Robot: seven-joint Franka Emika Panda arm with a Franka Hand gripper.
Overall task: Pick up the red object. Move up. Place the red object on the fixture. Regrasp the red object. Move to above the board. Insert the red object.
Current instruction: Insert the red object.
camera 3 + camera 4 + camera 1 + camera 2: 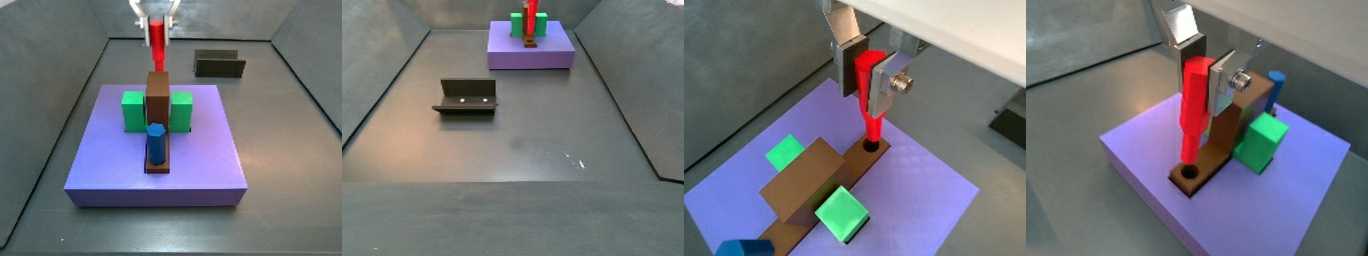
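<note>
Dark grey floor [516,150], sloping grey walls [60,60], with black seams between them.

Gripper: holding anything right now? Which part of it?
Yes. The gripper, above the board, is shut on the red object, clamped at its upper end; its lower tip hangs at the hole.

Red object [870,95] upright above board [925,180] hole; fixture [466,97] apart.

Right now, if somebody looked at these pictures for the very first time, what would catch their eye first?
Probably the bright red object, held upright in the tool with its lower tip right at a round hole in the brown strip on the big purple board. Next come the green blocks beside the brown slab, and the blue peg standing near the board's other end.
</note>
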